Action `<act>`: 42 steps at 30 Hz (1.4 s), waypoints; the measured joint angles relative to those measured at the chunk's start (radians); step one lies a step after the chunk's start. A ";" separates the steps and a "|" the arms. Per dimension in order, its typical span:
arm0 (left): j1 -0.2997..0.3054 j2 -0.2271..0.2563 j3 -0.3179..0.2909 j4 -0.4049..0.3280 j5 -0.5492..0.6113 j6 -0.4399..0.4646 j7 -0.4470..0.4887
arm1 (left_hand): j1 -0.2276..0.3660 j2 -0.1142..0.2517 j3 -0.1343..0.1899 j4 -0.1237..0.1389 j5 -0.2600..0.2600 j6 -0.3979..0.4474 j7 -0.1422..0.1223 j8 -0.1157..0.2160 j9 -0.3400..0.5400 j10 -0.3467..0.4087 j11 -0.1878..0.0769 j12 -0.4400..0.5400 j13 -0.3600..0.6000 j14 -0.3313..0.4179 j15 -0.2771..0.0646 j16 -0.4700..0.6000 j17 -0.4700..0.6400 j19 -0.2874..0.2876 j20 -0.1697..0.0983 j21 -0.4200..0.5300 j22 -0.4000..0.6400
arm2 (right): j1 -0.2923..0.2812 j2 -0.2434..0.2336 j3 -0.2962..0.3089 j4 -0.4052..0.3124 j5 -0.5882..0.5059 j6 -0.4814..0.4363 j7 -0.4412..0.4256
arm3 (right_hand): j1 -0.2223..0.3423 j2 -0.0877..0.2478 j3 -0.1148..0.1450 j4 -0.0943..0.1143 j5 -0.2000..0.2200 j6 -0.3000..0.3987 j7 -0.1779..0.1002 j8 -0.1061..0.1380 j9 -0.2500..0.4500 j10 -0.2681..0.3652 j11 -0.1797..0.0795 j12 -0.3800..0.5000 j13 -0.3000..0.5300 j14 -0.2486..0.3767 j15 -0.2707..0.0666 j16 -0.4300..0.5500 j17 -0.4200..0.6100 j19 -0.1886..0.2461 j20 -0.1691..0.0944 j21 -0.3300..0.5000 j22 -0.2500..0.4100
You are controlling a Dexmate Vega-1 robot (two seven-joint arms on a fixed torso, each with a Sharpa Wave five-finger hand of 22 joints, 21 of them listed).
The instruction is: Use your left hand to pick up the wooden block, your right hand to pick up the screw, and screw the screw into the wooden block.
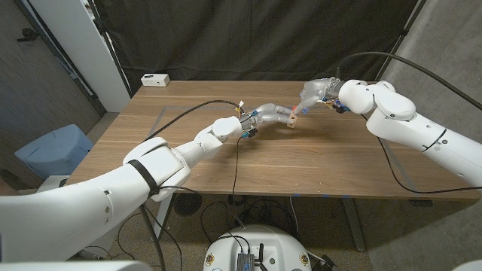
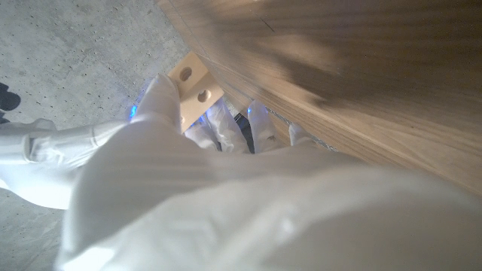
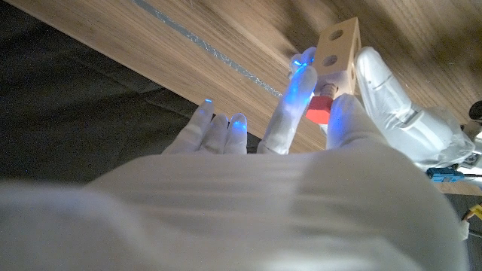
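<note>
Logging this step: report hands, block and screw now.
Left hand holds wooden block above the table. Right hand pinches red-headed screw at the block. Nothing in the way.

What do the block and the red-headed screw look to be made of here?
Wooden block: pale, unfinished-looking wood, matte, with faint grain and drilled round holes; the left hand holds it. Screw: its red head looks like smooth moulded plastic, though blur leaves that open; the right hand pinches it against the block.
</note>
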 measured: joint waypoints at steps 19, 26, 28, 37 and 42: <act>-0.009 -0.009 0.005 0.018 -0.004 0.012 0.002 | 0.000 0.000 0.000 0.000 0.000 0.002 -0.001 0.001 0.000 0.000 0.000 0.000 0.000 0.000 0.000 0.000 0.002 0.000 0.000 0.000 0.000 | 0.006 0.003 -0.005 0.005 -0.015 -0.015 0.028 | -0.133 -0.006 -0.077 0.017 0.005 -0.246 0.030 0.015 0.112 -0.064 0.074 -0.053 0.001 -0.042 0.052 -0.023 0.009 -0.037 0.029 -0.017 0.000; -0.011 -0.010 0.006 0.020 -0.005 0.018 0.003 | 0.000 0.000 0.000 0.000 0.000 0.002 -0.001 0.001 0.000 0.000 0.000 0.000 0.000 0.000 0.000 0.000 0.000 0.000 0.000 0.000 0.000 | 0.018 -0.004 -0.005 -0.003 -0.011 -0.015 0.041 | -0.141 0.002 -0.084 0.009 0.005 -0.362 0.056 -0.022 0.104 -0.110 0.099 -0.065 0.008 -0.070 0.080 -0.035 0.009 -0.065 0.039 -0.021 0.000; -0.015 -0.013 0.008 0.025 -0.005 0.019 0.003 | 0.000 0.000 0.000 0.000 0.000 0.002 -0.001 0.001 0.000 0.000 0.000 0.000 0.000 0.000 0.000 0.000 0.000 0.000 0.000 0.000 0.000 | 0.021 -0.006 -0.005 -0.005 -0.005 -0.015 0.067 | -0.140 0.002 -0.084 0.009 0.005 -0.381 0.061 -0.028 0.097 -0.121 0.102 -0.071 0.008 -0.074 0.084 -0.041 0.009 -0.074 0.045 -0.021 0.000; -0.025 -0.017 0.013 0.034 -0.007 0.029 0.003 | 0.000 0.000 0.000 0.000 0.000 0.001 -0.001 0.002 0.000 0.000 0.000 0.000 0.000 0.000 0.000 0.000 0.002 0.000 0.000 0.000 0.000 | 0.039 -0.011 -0.005 -0.012 -0.004 -0.015 0.103 | -0.140 0.003 -0.076 -0.007 0.012 -0.491 0.087 -0.077 0.067 -0.170 0.118 -0.078 0.017 -0.102 0.104 -0.050 0.009 -0.096 0.059 -0.024 0.000; -0.029 -0.018 0.016 0.037 -0.007 0.035 0.003 | 0.000 0.000 0.000 0.000 0.000 0.001 -0.001 0.002 0.000 0.000 0.000 0.000 0.000 0.000 0.000 0.000 0.000 0.000 0.000 0.000 0.000 | 0.048 -0.013 -0.005 -0.012 -0.002 -0.010 0.115 | -0.112 0.030 -0.060 -0.023 0.012 -0.552 0.090 -0.108 0.048 -0.205 0.129 -0.082 0.021 -0.119 0.117 -0.057 0.008 -0.110 0.066 -0.024 0.000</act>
